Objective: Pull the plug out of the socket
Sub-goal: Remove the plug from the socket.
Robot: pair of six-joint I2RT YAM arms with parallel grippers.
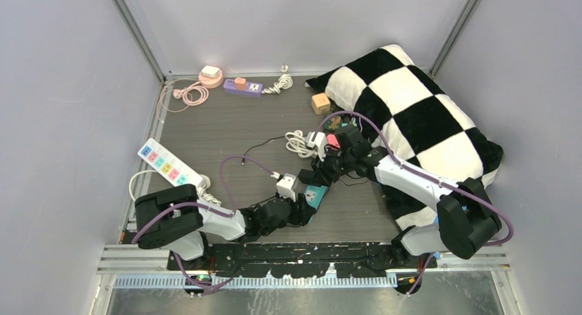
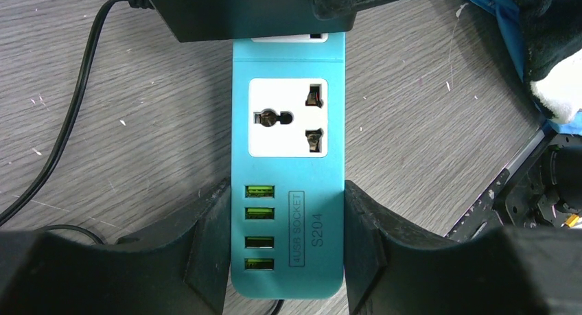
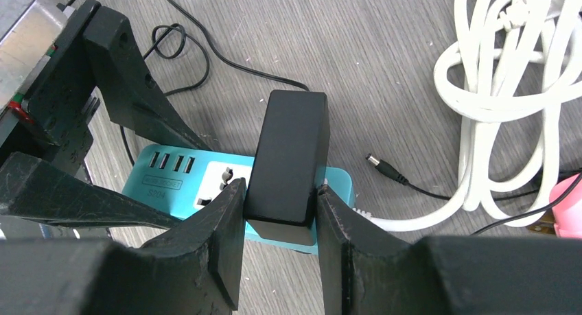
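Note:
A teal socket strip [image 2: 329, 226] with a white outlet and several USB ports lies on the grey wood table. My left gripper [image 2: 287, 246] is shut on its near end, one finger [image 2: 209, 239] on each long side. A black plug block [image 3: 288, 157] stands on the strip's far outlet. My right gripper [image 3: 280, 212] is shut on the block's two sides. In the top view the strip [image 1: 316, 193] lies between the left gripper [image 1: 305, 208] and the right gripper [image 1: 328, 171]. The prongs are hidden.
A coiled white cable [image 3: 494, 88] and a black barrel connector [image 3: 384, 169] lie beyond the strip. A checkered pillow [image 1: 412, 116] fills the right side. A white power strip [image 1: 165, 162] lies at the left, a purple strip [image 1: 242, 86] at the back.

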